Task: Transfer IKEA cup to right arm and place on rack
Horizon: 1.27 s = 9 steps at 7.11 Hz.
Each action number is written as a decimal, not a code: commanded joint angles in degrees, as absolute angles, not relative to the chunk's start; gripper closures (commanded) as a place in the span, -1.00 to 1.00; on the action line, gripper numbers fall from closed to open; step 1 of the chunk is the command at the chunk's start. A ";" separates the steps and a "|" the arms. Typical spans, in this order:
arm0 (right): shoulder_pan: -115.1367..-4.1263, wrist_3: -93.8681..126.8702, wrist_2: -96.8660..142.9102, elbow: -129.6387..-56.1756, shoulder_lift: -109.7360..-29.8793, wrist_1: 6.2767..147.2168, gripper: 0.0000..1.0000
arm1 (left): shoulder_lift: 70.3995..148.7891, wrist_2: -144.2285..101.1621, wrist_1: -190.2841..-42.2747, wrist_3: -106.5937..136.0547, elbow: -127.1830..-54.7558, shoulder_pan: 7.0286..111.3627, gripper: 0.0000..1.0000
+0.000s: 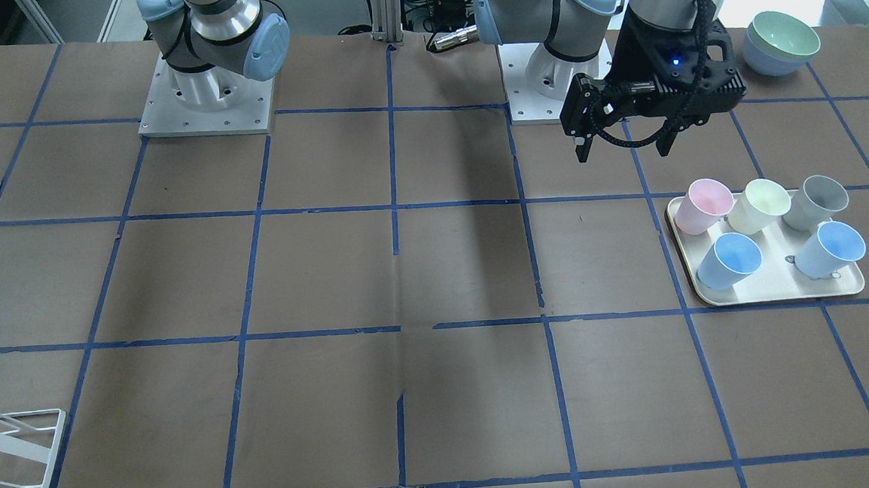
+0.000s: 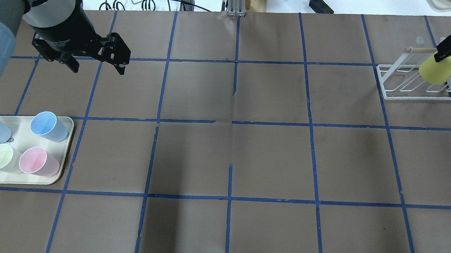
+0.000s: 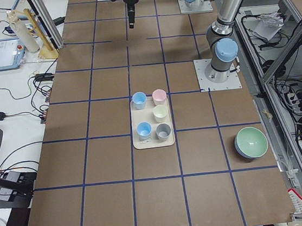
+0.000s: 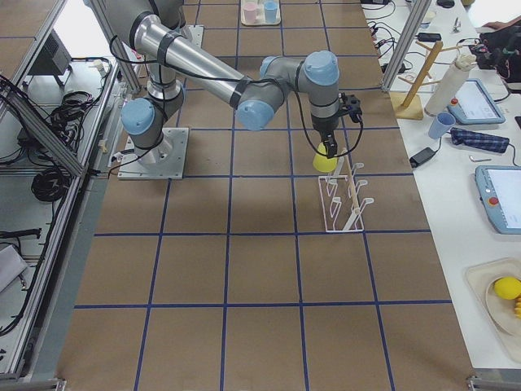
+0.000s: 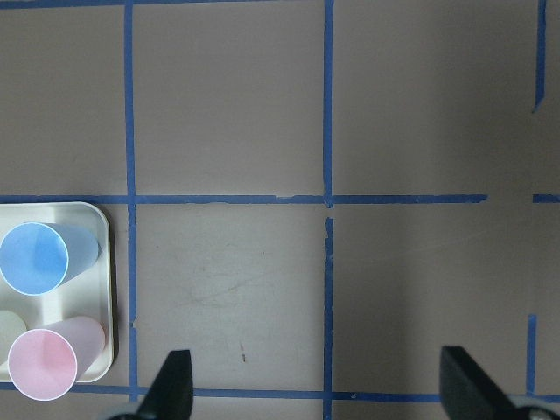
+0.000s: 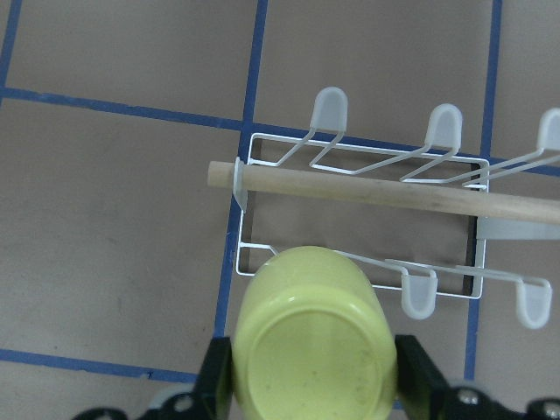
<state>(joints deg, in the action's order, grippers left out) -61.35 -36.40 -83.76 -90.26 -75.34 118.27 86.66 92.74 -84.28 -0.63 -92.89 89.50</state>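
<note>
- A brown surface (image 2: 247, 156), divided into squares by blue tape lines, is seen under both arms; the arm bases are bolted along one edge of it.
- The right arm (image 4: 203, 77) is stretched out from its base towards the rack, with its wrist pointed down over the rack's end.
- The left arm (image 1: 541, 11) is folded near its own base, and its wrist is held high above bare surface, near the tray.
- The rack (image 2: 395, 81), a white wire frame with slanted bars, is set at the far right of the overhead view; a wooden rod (image 6: 367, 188) is laid across its top.
- A cream tray (image 1: 769, 291) is placed on the left arm's side, well apart from the rack.
- The left gripper (image 1: 624, 149) is seen with its fingers spread wide and nothing between them.
- The right gripper (image 6: 317, 376) is closed on the IKEA cup, with one finger pressed on each side of it.
- A green bowl stacked in a blue bowl (image 1: 780, 42) is set at the corner beyond the left arm's base.
- The IKEA cup (image 6: 311, 350) is held upside down, its base turned up to the wrist camera, over one end of the rack and just beside the wooden rod; whether the rack is touched cannot be told.
- Five cups are stood on the tray: a pink cup (image 1: 700, 206), a pale yellow cup (image 1: 758, 205) and a grey cup (image 1: 817, 202) in one row, two blue cups (image 1: 730, 260) in the other.
</note>
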 commanded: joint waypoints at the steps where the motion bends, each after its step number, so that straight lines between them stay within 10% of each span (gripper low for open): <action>1: -61.35 -36.12 -82.89 -90.26 -74.80 118.92 1.00 | 86.84 92.72 -84.29 -0.62 -92.72 89.82 -1.00; 9: -61.44 -36.04 -82.53 -90.35 -67.68 121.46 1.00 | 86.84 92.72 -84.29 -0.62 -92.81 89.82 -1.00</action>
